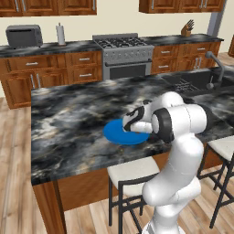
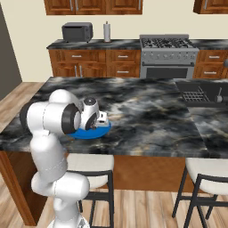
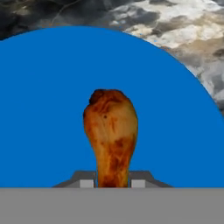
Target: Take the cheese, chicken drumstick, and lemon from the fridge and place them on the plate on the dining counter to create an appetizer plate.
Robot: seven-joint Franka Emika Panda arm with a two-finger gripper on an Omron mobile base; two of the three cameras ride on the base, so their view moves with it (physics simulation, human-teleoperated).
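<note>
- The robot's arm bends low over the near part of the dining desk point(image 1: 68, 123), its hand reaching over the blue plate point(image 1: 114, 132).
- In the hand view the fingers point(image 3: 86, 180) stand close together, clamped on the thin bone end of the chicken drumstick point(image 3: 111, 131), one tip on each side of it.
- The drumstick's long axis runs up the hand view from the gripper point(image 3: 112, 181), across the hand's line of sight; its fat, rounded end points away from the hand and its narrow end sits between the fingers.
- Seen from the hand, the drumstick lies wholly against the blue of the plate, roughly in the plate's middle; whether it touches the plate or hangs just above it cannot be told.
- In the left base view the gripper point(image 1: 129, 122) sits at the plate's right-hand part, and the arm covers that side of the plate.
- In the right base view the hand point(image 2: 99, 119) is over the plate point(image 2: 91, 132), near the desk's front edge.
- A white-seated stool point(image 1: 132, 171) stands under the desk just in front of the plate.
- Marbled black-and-grey stone shows round the plate's edge point(image 3: 183, 26).
</note>
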